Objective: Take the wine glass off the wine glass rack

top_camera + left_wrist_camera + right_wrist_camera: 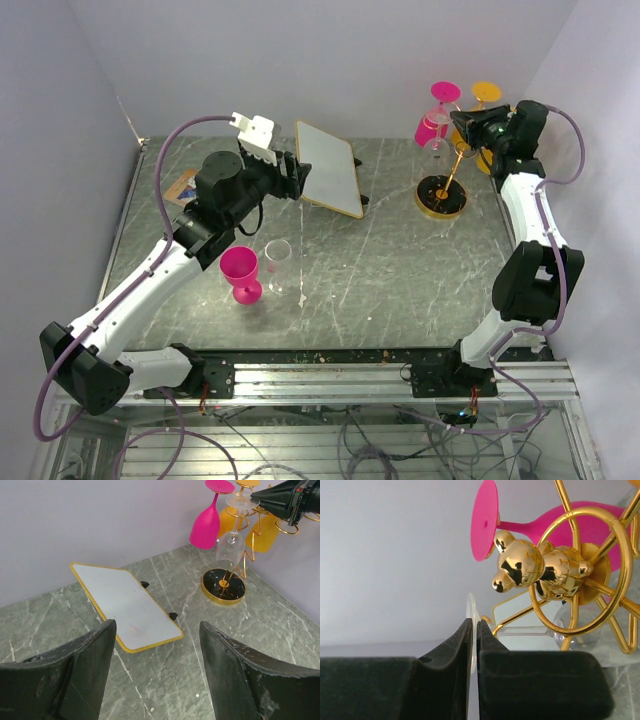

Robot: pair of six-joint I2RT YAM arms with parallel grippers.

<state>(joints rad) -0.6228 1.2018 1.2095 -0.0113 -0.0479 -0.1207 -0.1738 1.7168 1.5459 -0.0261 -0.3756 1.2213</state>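
The wine glass (437,148) hangs upside down from a ring arm of the gold wire rack (441,195) at the far right of the table (400,280), beside a hanging pink glass (432,125). The right gripper (474,630) is at the top of the rack, its fingers pinched almost together on the thin clear foot of the wine glass (469,605). The left gripper (157,630) hangs well apart over the back part of the table, spread wide and holding nothing.
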